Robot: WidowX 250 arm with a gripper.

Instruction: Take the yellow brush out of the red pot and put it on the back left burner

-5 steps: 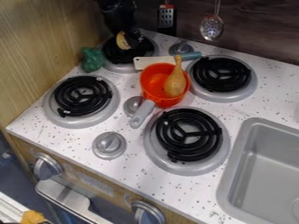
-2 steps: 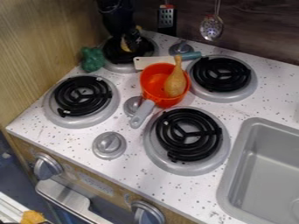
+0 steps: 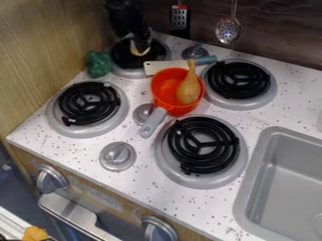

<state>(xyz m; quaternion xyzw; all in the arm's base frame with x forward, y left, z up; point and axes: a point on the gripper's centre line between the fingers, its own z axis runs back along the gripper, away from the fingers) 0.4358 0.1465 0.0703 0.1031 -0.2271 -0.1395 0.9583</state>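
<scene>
From my distant post, I am seeing my robot arm [image 3: 124, 18] showing black, its upper part forming a broad, bulky shape against the dark backdrop. Lower down, my gripper [image 3: 140, 44] is matching it in black, looking smaller and more angular. A few small pale glints are breaking up the dark surface where they are meeting, while deep shade is blurring the finer details.

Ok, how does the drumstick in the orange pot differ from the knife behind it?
The drumstick is brown and rounded; the knife is flat, white and teal. The drumstick leans inside the pot, narrow end up, while the knife lies sideways behind it.
</scene>
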